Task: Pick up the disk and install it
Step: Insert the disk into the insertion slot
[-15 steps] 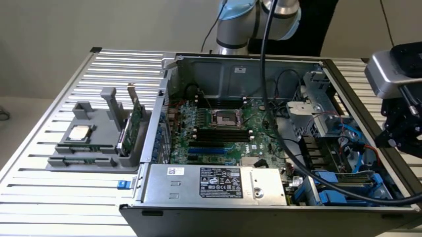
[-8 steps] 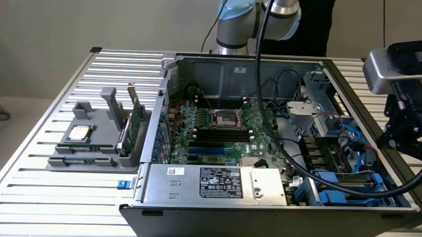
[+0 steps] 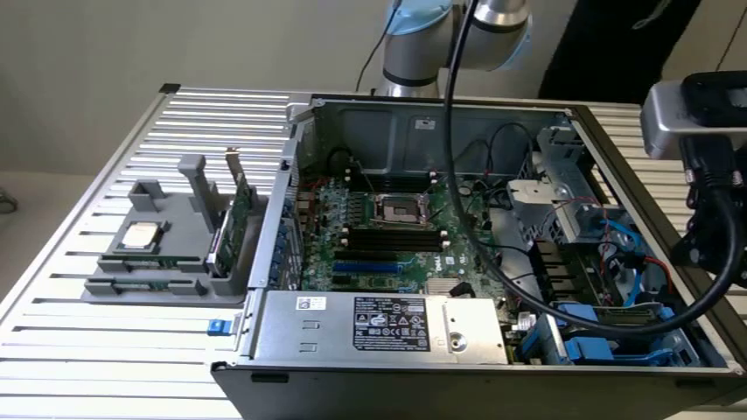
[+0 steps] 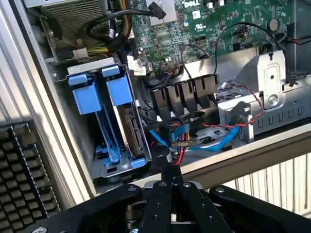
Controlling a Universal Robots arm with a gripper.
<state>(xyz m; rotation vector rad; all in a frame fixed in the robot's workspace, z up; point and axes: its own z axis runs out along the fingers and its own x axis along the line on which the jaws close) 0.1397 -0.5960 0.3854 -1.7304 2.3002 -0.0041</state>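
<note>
The disk (image 4: 132, 130) stands on edge inside a blue carrier frame (image 4: 119, 90) in the drive bay at the corner of the open computer case (image 3: 350, 350); only its thin silver-grey side shows. A second blue carrier (image 4: 85, 93) sits beside it. In the exterior view the blue carriers (image 3: 601, 325) lie at the case's near right corner. My gripper (image 4: 170, 175) hovers just outside the case wall near the bay, its black fingers shut together with nothing between them. The arm's wrist (image 3: 706, 114) hangs at the exterior view's right edge.
Blue and red cables (image 4: 214, 141) run next to the bay. The motherboard (image 3: 386, 236) and power supply (image 3: 386, 324) fill the case. A grey fixture (image 3: 175, 254) with a processor chip and a green card stands at the exterior view's left. A black ribbed block (image 4: 19, 170) lies outside the case.
</note>
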